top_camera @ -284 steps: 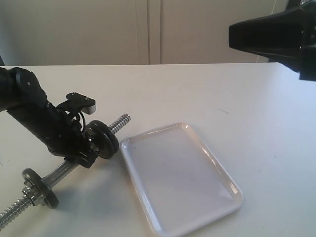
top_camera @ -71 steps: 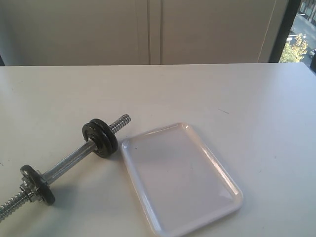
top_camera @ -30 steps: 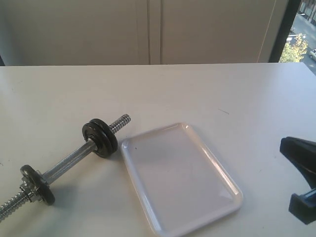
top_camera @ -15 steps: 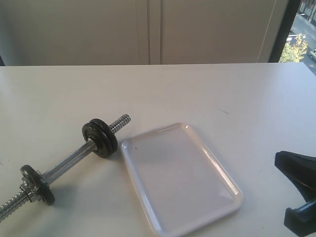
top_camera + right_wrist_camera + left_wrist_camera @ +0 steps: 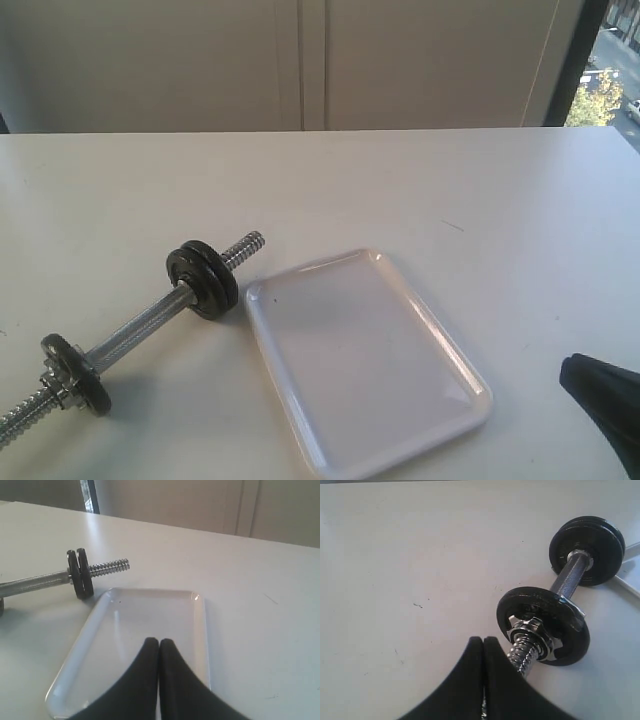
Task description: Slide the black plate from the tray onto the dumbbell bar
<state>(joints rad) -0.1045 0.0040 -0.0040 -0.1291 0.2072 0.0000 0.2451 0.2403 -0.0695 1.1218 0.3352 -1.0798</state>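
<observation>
The tray (image 5: 448, 352) lies empty at centre right of the table, also in the right wrist view (image 5: 201, 630). The dumbbell bar (image 5: 140, 328) lies to its left, one threaded end pointing at the tray. Two dark discs sit side by side near that end; the outer, blacker one is the black plate (image 5: 218, 284), also seen edge-on (image 5: 83, 574). A single worn disc (image 5: 542, 625) with a chrome nut sits at the other end. My left gripper (image 5: 483, 640) is shut and empty near that other end. My right gripper (image 5: 159, 641) is shut and empty to the right of the tray.
The white table (image 5: 420, 190) stretches to pale cabinet doors at the back. A dark part of the right arm (image 5: 603, 392) juts in at the lower right corner of the exterior view. A tray corner (image 5: 627, 584) shows past the paired discs in the left wrist view.
The left arm, at the paired discs 9.5 s ago, has left the exterior view. The right arm's dark part came in at lower right, then sank toward the corner. Bar and tray stayed put.
</observation>
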